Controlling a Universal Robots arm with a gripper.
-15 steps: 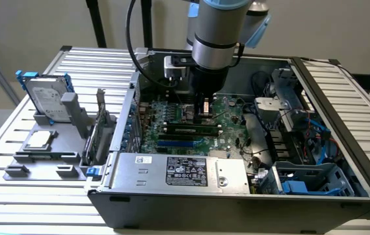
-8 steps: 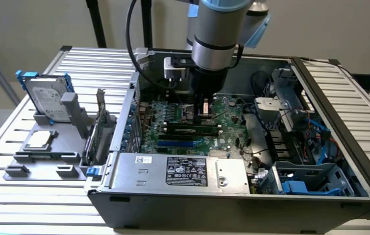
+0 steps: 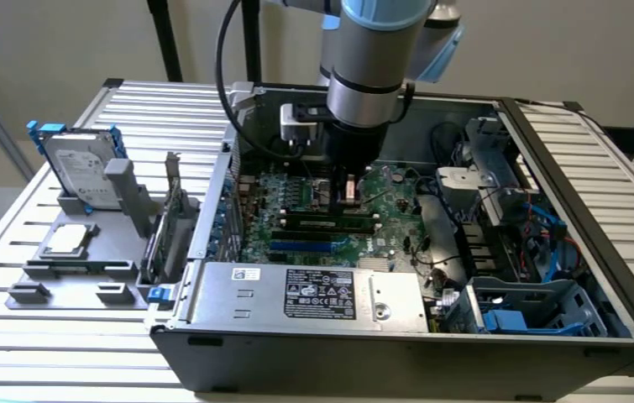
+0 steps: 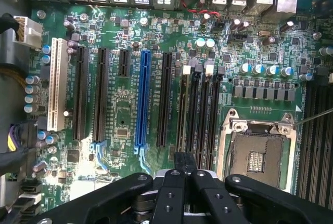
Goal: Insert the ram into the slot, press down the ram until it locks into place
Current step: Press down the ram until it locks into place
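Observation:
In the exterior view the ram, a green stick with black chips, stands along one of the black memory slots, between whitish end clips. My gripper hangs over the motherboard, just behind the stick and apart from it. In the wrist view the black fingers are pressed together, and I see nothing between them. The row of black slots runs away from the fingertips. From there I cannot tell which slot carries the stick.
The blue socket lies beside the black slots. The open CPU socket sits on their other side. The case walls, the power supply and cables ring the board. A hard drive stands in a fixture at the exterior view's left.

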